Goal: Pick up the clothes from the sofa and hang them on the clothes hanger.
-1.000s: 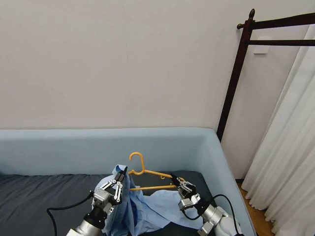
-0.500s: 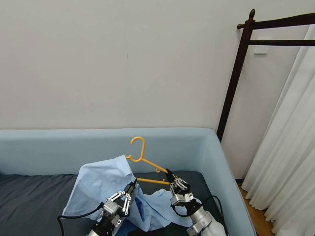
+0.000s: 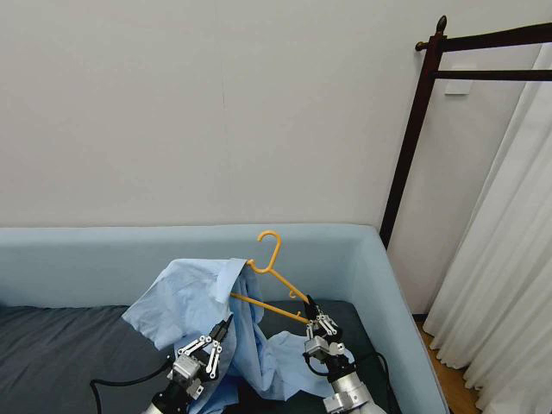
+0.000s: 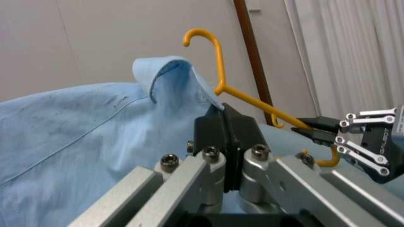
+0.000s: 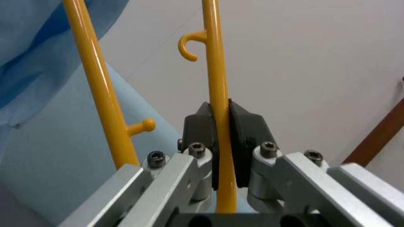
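Right gripper is clamping the low right end of the yellow hanger, which is being held tilted, with the light blue sofa lying beneath the hanger. A blue shirt is draping over the hanger's left shoulder, and the left gripper is sitting below the hanger, against the cloth.

From the left wrist, the left gripper is pinching the blue shirt shut just under the hanger, with the right gripper gripping the hanger's far end.

From the right wrist, the right gripper is squeezing the hanger rod between narrow pads.
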